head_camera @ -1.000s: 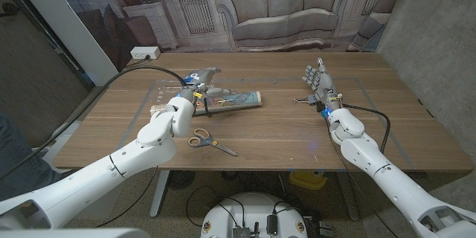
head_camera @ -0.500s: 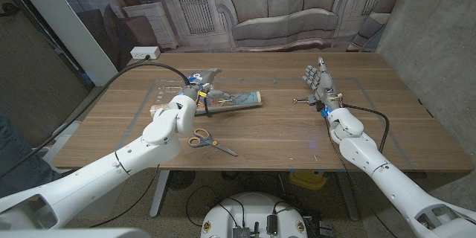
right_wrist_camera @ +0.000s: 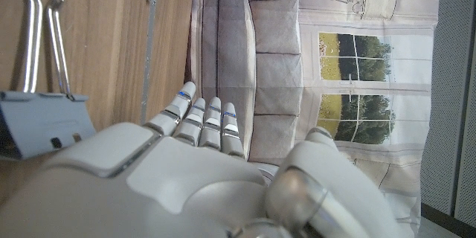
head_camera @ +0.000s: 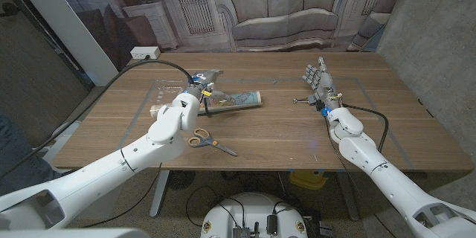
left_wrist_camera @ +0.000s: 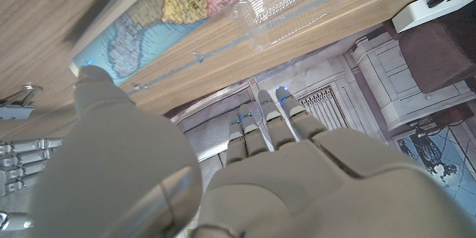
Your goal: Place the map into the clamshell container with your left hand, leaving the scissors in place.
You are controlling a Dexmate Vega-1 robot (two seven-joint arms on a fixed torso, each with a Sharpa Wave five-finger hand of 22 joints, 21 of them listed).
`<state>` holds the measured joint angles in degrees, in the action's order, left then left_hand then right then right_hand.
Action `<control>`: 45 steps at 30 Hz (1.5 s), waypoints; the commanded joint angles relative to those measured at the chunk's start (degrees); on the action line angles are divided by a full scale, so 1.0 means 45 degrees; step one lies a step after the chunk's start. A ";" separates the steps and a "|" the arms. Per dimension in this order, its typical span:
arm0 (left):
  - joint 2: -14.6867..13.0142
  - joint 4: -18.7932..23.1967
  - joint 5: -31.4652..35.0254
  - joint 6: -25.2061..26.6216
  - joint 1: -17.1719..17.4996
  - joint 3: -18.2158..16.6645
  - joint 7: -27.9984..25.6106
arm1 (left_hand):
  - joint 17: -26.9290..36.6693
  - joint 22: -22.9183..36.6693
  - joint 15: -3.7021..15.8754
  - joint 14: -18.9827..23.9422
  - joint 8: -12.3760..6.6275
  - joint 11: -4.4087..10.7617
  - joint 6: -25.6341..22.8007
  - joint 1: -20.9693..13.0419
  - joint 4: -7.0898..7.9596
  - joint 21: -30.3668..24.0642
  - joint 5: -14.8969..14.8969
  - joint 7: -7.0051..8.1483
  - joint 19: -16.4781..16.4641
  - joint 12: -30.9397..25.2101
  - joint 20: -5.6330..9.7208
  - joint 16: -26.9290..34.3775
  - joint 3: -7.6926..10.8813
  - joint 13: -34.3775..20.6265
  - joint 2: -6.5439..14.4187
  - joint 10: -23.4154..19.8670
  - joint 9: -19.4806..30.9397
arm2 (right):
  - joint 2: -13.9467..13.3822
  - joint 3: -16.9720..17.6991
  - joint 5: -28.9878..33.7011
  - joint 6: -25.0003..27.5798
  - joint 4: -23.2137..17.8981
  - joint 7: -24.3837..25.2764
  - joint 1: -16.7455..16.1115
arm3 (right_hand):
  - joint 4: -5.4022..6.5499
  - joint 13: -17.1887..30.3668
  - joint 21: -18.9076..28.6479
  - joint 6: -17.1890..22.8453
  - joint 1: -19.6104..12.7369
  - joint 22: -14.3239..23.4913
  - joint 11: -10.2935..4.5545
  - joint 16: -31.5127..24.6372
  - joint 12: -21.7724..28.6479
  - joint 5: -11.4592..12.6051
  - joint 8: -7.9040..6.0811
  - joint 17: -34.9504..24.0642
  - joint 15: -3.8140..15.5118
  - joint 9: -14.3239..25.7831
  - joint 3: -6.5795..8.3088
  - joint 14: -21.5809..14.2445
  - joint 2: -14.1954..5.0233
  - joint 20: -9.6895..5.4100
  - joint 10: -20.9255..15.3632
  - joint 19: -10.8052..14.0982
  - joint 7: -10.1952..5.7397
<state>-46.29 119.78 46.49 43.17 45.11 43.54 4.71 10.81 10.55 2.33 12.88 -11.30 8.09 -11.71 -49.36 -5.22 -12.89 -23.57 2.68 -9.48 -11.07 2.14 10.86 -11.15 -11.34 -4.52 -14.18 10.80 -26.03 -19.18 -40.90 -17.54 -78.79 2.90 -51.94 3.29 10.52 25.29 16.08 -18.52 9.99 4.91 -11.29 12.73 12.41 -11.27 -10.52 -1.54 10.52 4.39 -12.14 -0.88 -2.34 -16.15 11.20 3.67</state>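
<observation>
Backdrop: printed sofa scene behind a wooden table (head_camera: 282, 130).
Map (head_camera: 239, 99): rolled up, lying on the table just beside the clamshell container (head_camera: 165, 97) — clear plastic, on the robot's left.
Left hand (head_camera: 204, 82): hovering over the map's near end, fingers apart, holding nothing.
Scissors (head_camera: 210, 142): on the table, nearer the robot than the map.
Right hand (head_camera: 317, 78): upright, fingers apart — a binder clip (head_camera: 303, 102) just beside it.

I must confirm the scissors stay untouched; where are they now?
In the head view the scissors lie on the table's left half, nearer the front edge than the map, beside the left arm.
</observation>
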 commanded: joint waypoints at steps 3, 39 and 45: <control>0.0183 -0.0212 0.0795 -0.0030 -0.0286 0.0303 0.1043 | 0.0055 0.0016 0.0654 0.0070 -0.0048 0.0024 -0.0061 -0.0020 -0.0028 0.0032 -0.0041 -0.0014 -0.0108 -0.0131 0.0169 0.0084 -0.0064 -0.0046 -0.0017 -0.0121 0.0073 | -0.0002 0.0074 -0.0118 0.0039 -0.0085 0.0012 -0.0050 | -0.0070 0.0058 -0.0074 0.0111 -0.0031 0.0047 0.0015 -0.0029 -0.0007 -0.0009 -0.0016 -0.0039 0.0010 0.0051 0.0009 -0.0103 -0.0043 0.0024 -0.0106 0.0103 0.0045; 0.0840 -0.1335 0.2398 -0.1216 -0.0448 0.0722 0.1789 | 0.0087 0.0036 0.0821 0.0545 -0.0225 0.0128 -0.0567 0.0000 0.0099 -0.0061 0.0021 0.0211 -0.0564 -0.0285 0.0211 0.0236 -0.0348 -0.0060 0.0170 -0.0576 0.0087 | -0.0142 0.0267 -0.0310 0.0146 -0.0620 0.0215 -0.0368 | -0.0104 0.0060 -0.0226 0.0142 -0.0037 0.0055 0.0039 -0.0029 -0.0003 -0.0050 -0.0006 -0.0041 0.0014 0.0056 -0.0016 -0.0199 -0.0091 0.0064 -0.0178 0.0235 0.0058; 0.0975 -0.1561 0.2524 -0.1401 -0.0536 0.0749 0.1890 | 0.0088 0.0040 0.0843 0.0584 -0.0226 0.0194 -0.0598 -0.0038 0.0104 -0.0062 0.0023 0.0219 -0.0607 -0.0289 0.0183 0.0237 -0.0382 -0.0061 0.0216 -0.0618 0.0088 | -0.0075 0.0266 -0.0375 0.0129 -0.0503 0.0171 -0.0344 | -0.0111 0.0061 -0.0258 0.0138 -0.0040 0.0057 0.0019 -0.0024 -0.0012 -0.0059 -0.0001 -0.0042 0.0013 0.0056 -0.0019 -0.0209 -0.0106 0.0064 -0.0167 0.0258 0.0073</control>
<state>-43.04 114.66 56.59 38.59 43.22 46.59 12.57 11.09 10.53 2.47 14.80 -12.18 8.99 -13.88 -49.42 -4.89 -12.89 -23.57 3.79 -11.54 -11.93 2.36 11.75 -12.42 -11.32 -3.83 -16.35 11.07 -26.73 -17.94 -42.13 -17.12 -81.81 4.04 -53.77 3.05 10.52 24.50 16.29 -18.66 9.98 5.11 -11.29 12.73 12.41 -11.27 -10.52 -1.42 10.52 4.15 -12.66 -1.01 -2.05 -16.36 11.98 3.90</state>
